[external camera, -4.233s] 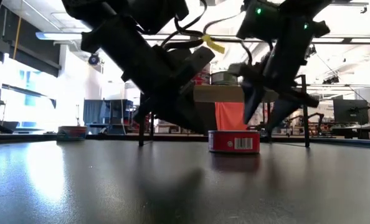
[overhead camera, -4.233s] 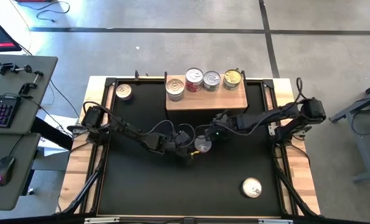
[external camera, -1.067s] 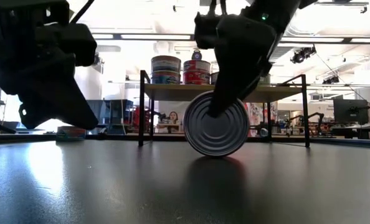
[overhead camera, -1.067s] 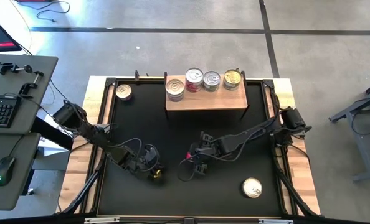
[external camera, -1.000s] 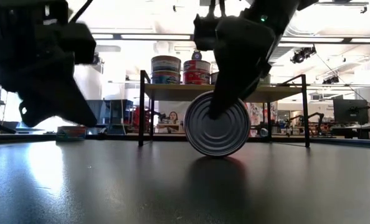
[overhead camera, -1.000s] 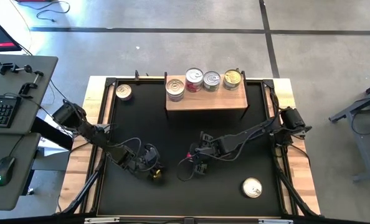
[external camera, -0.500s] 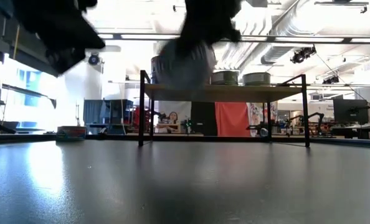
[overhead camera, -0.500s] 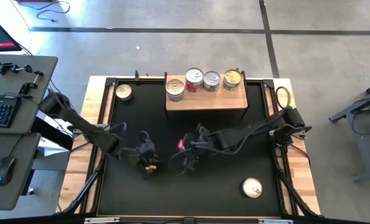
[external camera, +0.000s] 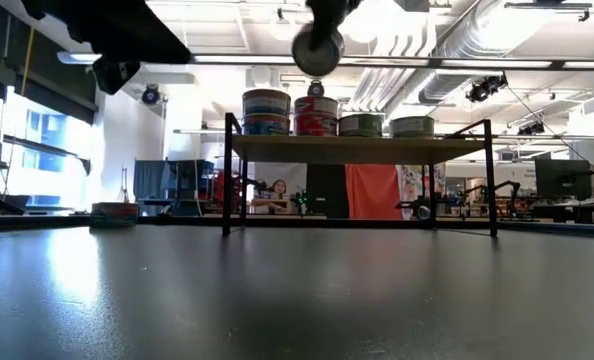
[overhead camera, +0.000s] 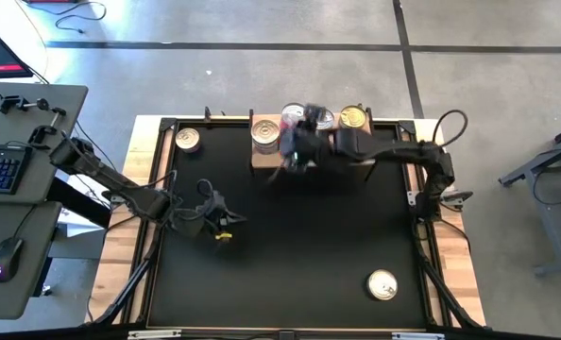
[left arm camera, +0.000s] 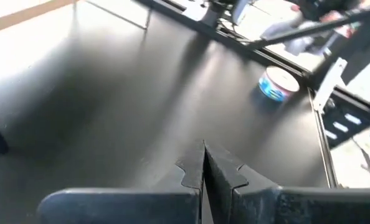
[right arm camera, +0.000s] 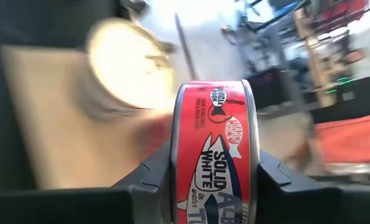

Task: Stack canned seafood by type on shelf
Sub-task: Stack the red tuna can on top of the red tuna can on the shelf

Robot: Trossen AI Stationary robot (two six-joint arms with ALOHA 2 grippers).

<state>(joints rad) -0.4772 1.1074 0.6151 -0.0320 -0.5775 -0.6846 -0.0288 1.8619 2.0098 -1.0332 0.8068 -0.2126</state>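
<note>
Your right tool (right arm camera: 211, 174) grips a red-labelled tin (right arm camera: 212, 149) on edge, now lifted from the desk (overhead camera: 290, 255) to above the shelf (overhead camera: 311, 149); motion blurs it overhead. The shelf carries four piles of tins. Your left tool (left arm camera: 204, 167) is closed, empty, over the desk.

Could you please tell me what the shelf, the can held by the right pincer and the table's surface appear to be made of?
The shelf looks like pale unpainted wood with a matt top. The can in the right pincer appears to be metal: shiny silver rims around a glossy red printed label. The table surface seems a smooth black mat, possibly rubber or plastic, with a soft sheen reflecting the room lights.
</note>
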